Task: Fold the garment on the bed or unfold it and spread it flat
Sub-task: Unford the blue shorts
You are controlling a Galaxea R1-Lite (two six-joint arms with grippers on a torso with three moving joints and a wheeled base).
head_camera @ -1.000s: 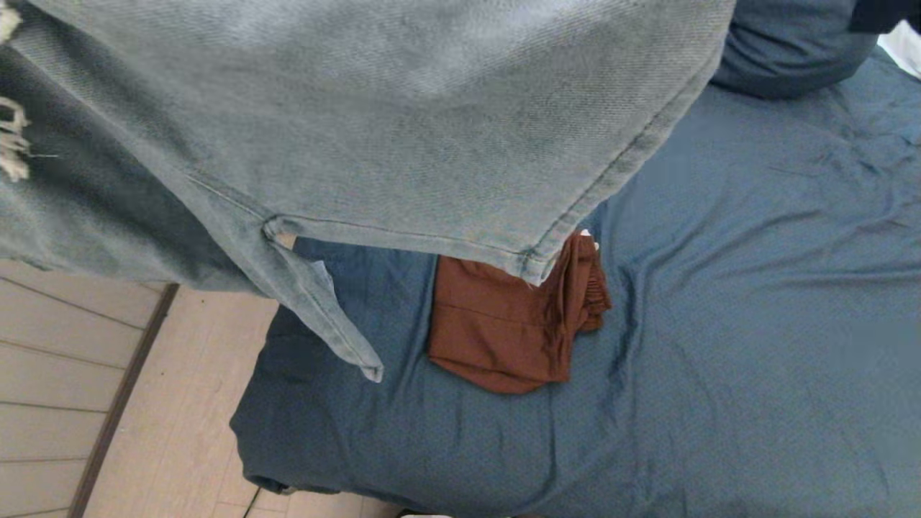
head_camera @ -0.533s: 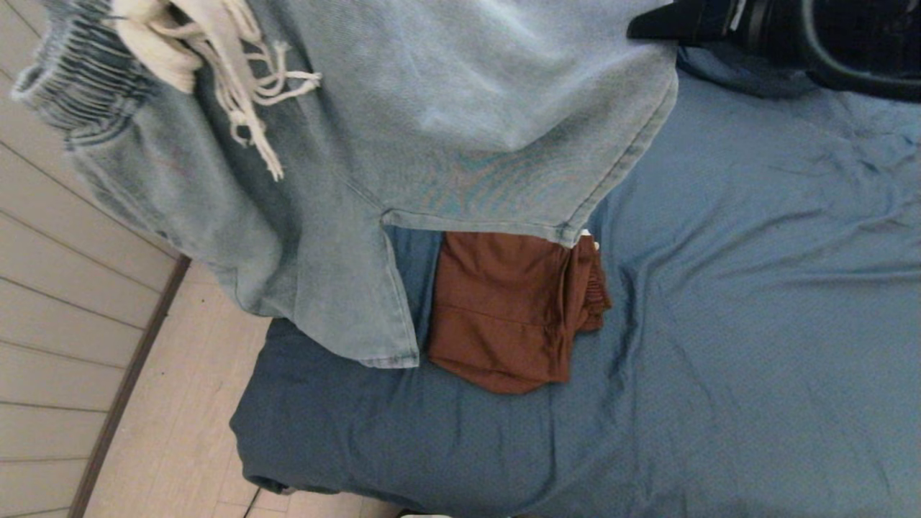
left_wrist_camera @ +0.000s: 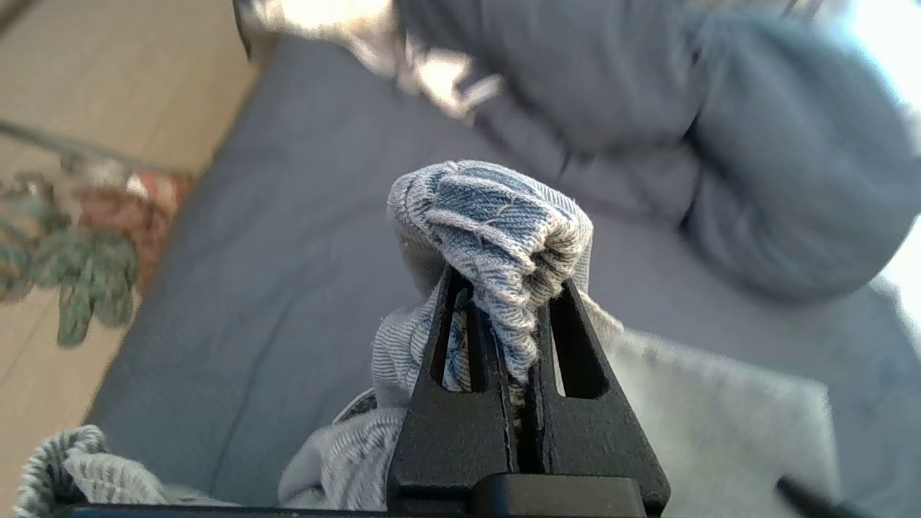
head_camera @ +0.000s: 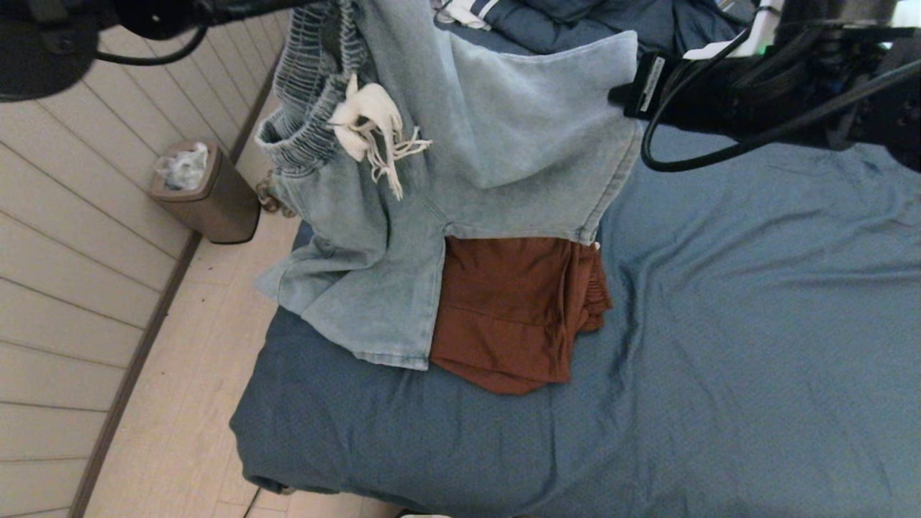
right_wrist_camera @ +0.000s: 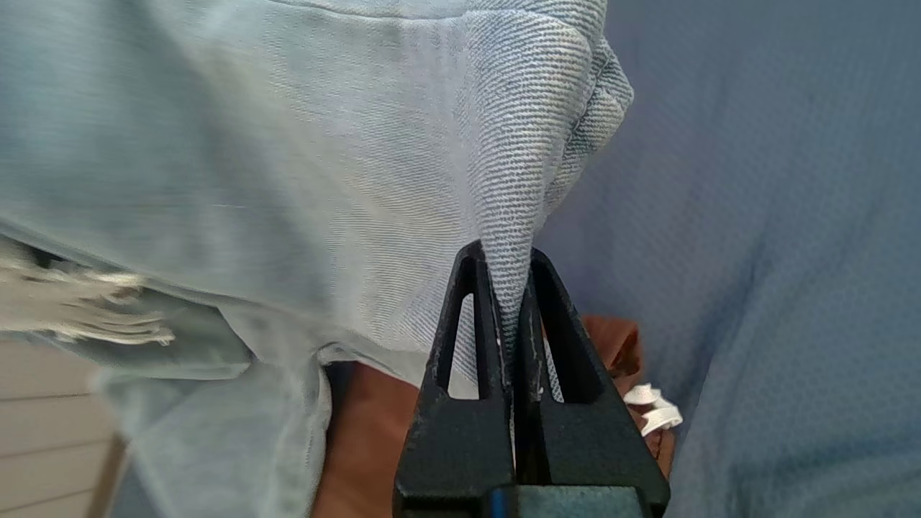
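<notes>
A pair of light-blue denim shorts (head_camera: 504, 137) with a white drawstring (head_camera: 374, 122) is the garment, hanging over the left part of the bed (head_camera: 755, 324). My left gripper (left_wrist_camera: 504, 288) is shut on the gathered elastic waistband (head_camera: 309, 79). My right gripper (right_wrist_camera: 504, 255) is shut on a pinch of the denim at the shorts' right side (head_camera: 622, 86). One leg (head_camera: 374, 302) droops onto the bed cover. The other leg's hem lies across a folded rust-brown garment (head_camera: 518, 309), which rests flat on the bed.
A brown waste bin (head_camera: 205, 191) stands on the pale wood floor (head_camera: 180, 403) by the panelled wall (head_camera: 65, 273) on the left. The bed's near-left corner (head_camera: 252, 446) is rounded. A bunched blue duvet (head_camera: 575, 21) lies at the far end.
Both arms have carried the shorts away from the camera and down. The legs now touch the bed and the brown garment, and the arms and bin have come into view.
</notes>
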